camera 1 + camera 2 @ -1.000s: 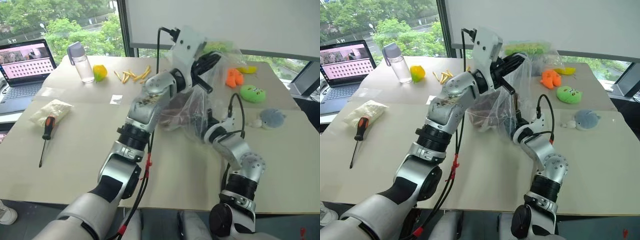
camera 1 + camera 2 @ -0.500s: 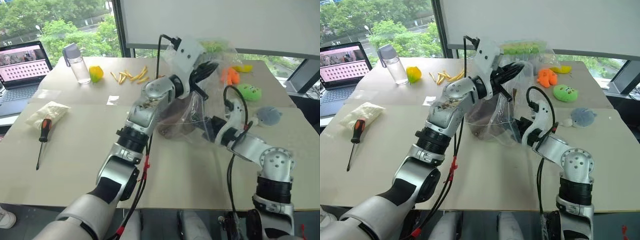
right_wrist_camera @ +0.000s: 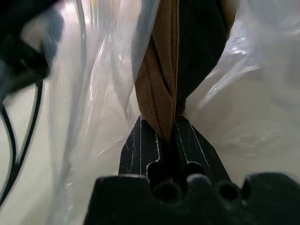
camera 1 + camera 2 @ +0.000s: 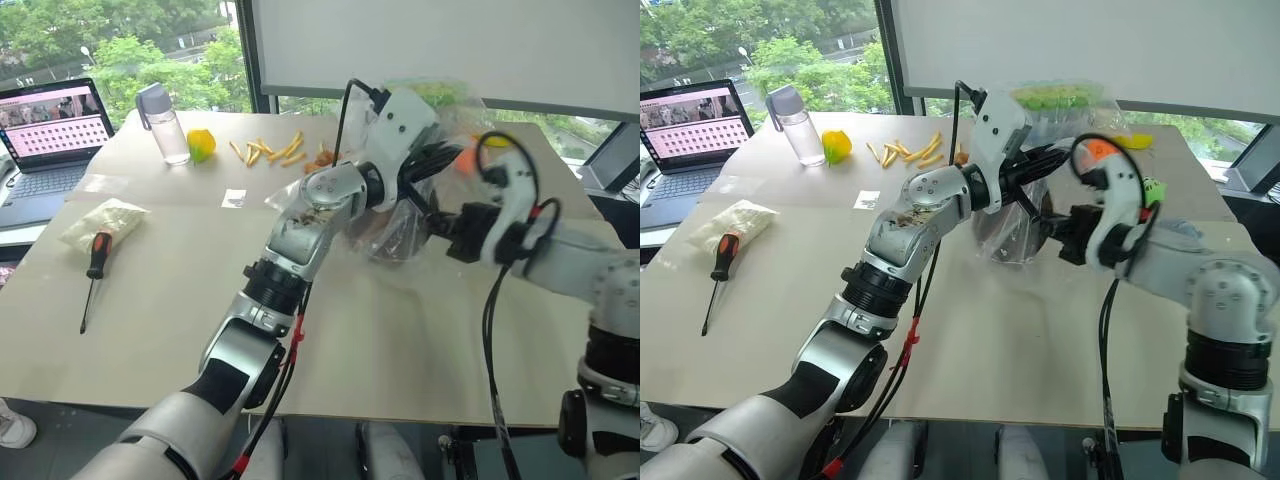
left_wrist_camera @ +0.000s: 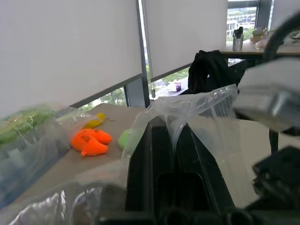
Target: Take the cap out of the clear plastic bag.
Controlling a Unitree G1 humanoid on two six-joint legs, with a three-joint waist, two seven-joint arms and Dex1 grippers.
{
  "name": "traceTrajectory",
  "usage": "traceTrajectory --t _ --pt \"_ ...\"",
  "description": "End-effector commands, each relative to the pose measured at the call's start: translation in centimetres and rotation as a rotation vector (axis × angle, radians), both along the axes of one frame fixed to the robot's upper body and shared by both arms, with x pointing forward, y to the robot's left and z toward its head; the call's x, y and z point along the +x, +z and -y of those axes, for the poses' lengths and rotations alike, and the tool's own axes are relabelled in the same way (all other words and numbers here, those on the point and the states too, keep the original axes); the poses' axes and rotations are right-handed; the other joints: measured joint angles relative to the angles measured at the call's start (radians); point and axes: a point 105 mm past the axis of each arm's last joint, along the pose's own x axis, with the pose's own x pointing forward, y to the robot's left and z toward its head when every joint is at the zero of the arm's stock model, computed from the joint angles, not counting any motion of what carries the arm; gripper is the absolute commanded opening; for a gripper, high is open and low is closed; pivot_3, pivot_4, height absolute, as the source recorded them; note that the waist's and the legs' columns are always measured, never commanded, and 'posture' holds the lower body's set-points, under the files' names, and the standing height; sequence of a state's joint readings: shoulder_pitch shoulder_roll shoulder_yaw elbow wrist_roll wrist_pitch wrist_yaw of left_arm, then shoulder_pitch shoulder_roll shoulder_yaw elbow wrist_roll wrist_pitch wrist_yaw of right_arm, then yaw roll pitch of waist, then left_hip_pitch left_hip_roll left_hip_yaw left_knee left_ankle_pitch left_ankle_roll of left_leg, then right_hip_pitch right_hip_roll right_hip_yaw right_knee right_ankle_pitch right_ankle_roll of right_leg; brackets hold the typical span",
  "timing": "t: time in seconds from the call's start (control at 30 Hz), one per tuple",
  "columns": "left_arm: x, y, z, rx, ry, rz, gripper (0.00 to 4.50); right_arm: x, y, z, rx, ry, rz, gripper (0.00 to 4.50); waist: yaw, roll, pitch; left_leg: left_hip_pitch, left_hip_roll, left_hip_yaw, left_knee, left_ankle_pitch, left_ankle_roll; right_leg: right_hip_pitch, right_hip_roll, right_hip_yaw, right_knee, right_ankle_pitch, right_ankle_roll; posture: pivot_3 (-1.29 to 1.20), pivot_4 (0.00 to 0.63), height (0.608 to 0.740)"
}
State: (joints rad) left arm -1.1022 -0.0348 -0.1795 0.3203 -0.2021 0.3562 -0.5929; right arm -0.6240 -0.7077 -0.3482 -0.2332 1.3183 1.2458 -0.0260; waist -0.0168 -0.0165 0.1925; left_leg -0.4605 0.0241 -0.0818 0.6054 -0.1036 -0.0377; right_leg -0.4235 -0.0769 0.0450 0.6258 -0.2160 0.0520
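Observation:
My left gripper (image 4: 432, 160) is shut on the top edge of the clear plastic bag (image 4: 398, 228) and holds it above the table's middle. In the left wrist view its fingers (image 5: 161, 140) pinch a fold of the plastic. The cap (image 3: 164, 70), brown fabric, sits partly inside the bag. My right gripper (image 4: 1052, 228) comes in level from the right at the bag's lower part. In the right wrist view its fingers (image 3: 140, 145) are shut on a bunched fold of the cap, with crinkled plastic on both sides.
A laptop (image 4: 55, 130), a water bottle (image 4: 160, 122), a yellow-green toy (image 4: 200, 143) and scattered yellow sticks (image 4: 270, 150) line the far left. A screwdriver (image 4: 92, 265) and a white packet (image 4: 100, 222) lie left. A bulky bag (image 4: 1060, 97) and an orange plush (image 5: 91, 140) sit behind.
My right arm has risen, swung to the right and rolled its wrist, pulling the cap's fold with it. The bag still hangs from my left gripper. My left gripper has barely moved.

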Motion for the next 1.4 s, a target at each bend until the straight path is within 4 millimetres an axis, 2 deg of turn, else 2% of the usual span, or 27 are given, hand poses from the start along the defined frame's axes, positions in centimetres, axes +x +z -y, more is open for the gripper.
traceTrajectory --t 0.03,0.17,0.33,0.47,0.57,0.63,0.73,0.8,0.87,0.97,1.03,1.1,1.27,1.37,1.4 --pt "-0.6 0.7 0.0 -0.004 -0.013 0.030 0.00 -2.4 2.3 3.1 0.067 -0.009 0.059 0.01 0.010 0.000 0.000 0.000 0.000 0.000 0.000 0.000 0.000 0.000 0.000 0.000 0.000 0.000 0.000 0.00 0.150 0.740" --pt "-0.5 0.4 -0.1 0.011 -0.006 0.028 0.00 -5.4 2.1 4.4 0.065 0.069 0.043 0.01 0.005 0.000 0.000 -0.001 -0.002 0.000 0.001 -0.001 0.002 0.001 -0.001 0.001 0.000 0.000 0.003 0.00 0.150 0.740" --pt "-0.6 0.3 0.0 0.016 -0.013 0.028 0.00 -8.3 1.5 3.8 0.067 0.198 0.046 0.01 -0.001 0.000 0.000 0.000 -0.002 0.000 0.002 -0.002 0.003 0.001 -0.001 0.001 0.000 0.000 0.003 0.00 0.150 0.740" --pt "-0.7 0.0 0.2 0.033 -0.021 0.033 0.00 -11.8 2.5 0.5 0.136 0.447 0.110 0.01 -0.005 -0.001 0.000 0.001 -0.002 0.000 0.003 -0.001 0.003 0.002 -0.001 0.002 0.001 0.000 0.002 0.00 0.150 0.740" --pt "-0.8 -0.1 0.2 0.041 -0.024 0.034 0.00 -13.2 3.5 -0.8 0.194 0.544 0.156 0.01 -0.003 -0.001 0.001 0.001 -0.002 0.000 0.005 -0.001 0.003 0.002 -0.001 0.003 0.001 0.000 0.002 0.00 0.150 0.740" --pt "-0.8 -0.2 0.2 0.046 -0.026 0.036 0.00 -13.5 4.1 -0.6 0.220 0.544 0.182 0.01 0.001 -0.001 0.001 0.001 -0.003 0.000 0.005 -0.001 0.003 0.003 -0.001 0.003 0.000 0.000 0.002 0.00 0.150 0.740" --pt "-0.8 -0.4 0.2 0.062 -0.029 0.039 0.00 -13.6 5.0 1.0 0.251 0.492 0.238 0.01 0.007 -0.001 0.001 0.000 -0.004 0.000 0.005 -0.001 0.003 0.003 -0.002 0.004 -0.001 0.000 0.002 0.00 0.150 0.740" --pt "-0.8 -0.5 0.2 0.071 -0.029 0.038 0.00 -13.9 6.5 2.3 0.307 0.468 0.307 0.01 0.008 -0.001 0.001 0.000 -0.005 0.000 0.004 -0.001 0.004 0.003 -0.002 0.004 -0.001 0.000 0.004 0.00 0.150 0.740" --pt "-0.7 -0.6 0.2 0.079 -0.029 0.039 0.00 -14.4 8.3 3.4 0.358 0.464 0.404 0.01 0.007 -0.002 0.001 0.000 -0.005 0.000 0.005 -0.001 0.004 0.003 -0.003 0.005 -0.001 0.000 0.004 0.00 0.150 0.740" --pt "-0.7 -1.0 0.1 0.105 -0.029 0.042 0.00 -15.3 13.1 6.5 0.487 0.432 0.706 0.01 0.001 -0.002 0.001 0.000 -0.005 0.000 0.005 -0.001 0.004 0.003 -0.002 0.005 -0.001 0.000 0.004 0.00 0.150 0.740" --pt "-0.7 -1.2 -0.1 0.116 -0.029 0.041 0.00 -15.6 14.6 7.6 0.550 0.415 0.800 0.01 0.000 -0.002 0.001 0.000 -0.006 0.000 0.005 -0.001 0.004 0.002 -0.002 0.006 -0.001 0.001 0.005 0.00 0.150 0.740" --pt "-0.7 -1.5 -0.2 0.126 -0.028 0.034 0.00 -14.6 14.8 7.9 0.642 0.382 0.825 0.01 -0.001 -0.003 0.001 0.002 -0.006 0.000 0.005 -0.001 0.004 0.004 -0.002 0.006 -0.001 0.001 0.005 0.00 0.150 0.740" --pt "-1.0 -2.4 -0.8 0.167 -0.029 0.006 0.00 -10.9 12.9 6.1 0.848 0.372 0.744 0.01 -0.010 -0.001 0.000 0.002 -0.006 0.000 0.004 -0.001 0.004 0.003 -0.001 0.009 0.000 0.001 0.005 0.00 0.150 0.740" --pt "-1.0 -3.1 -1.7 0.195 -0.010 -0.007 0.00 -11.0 13.8 6.6 0.939 0.391 0.805 0.01 -0.011 0.000 0.001 0.002 -0.006 0.000 0.003 0.000 0.004 0.001 -0.001 0.010 0.002 0.002 0.005 0.00 0.150 0.740" --pt "-0.8 -3.7 -2.7 0.219 0.012 -0.015 0.00 -11.7 14.9 7.0 0.970 0.429 0.876 0.01 -0.010 0.000 0.001 0.002 -0.006 0.000 0.003 0.000 0.005 0.001 -0.001 0.010 0.003 0.002 0.006 0.00 0.150 0.740"
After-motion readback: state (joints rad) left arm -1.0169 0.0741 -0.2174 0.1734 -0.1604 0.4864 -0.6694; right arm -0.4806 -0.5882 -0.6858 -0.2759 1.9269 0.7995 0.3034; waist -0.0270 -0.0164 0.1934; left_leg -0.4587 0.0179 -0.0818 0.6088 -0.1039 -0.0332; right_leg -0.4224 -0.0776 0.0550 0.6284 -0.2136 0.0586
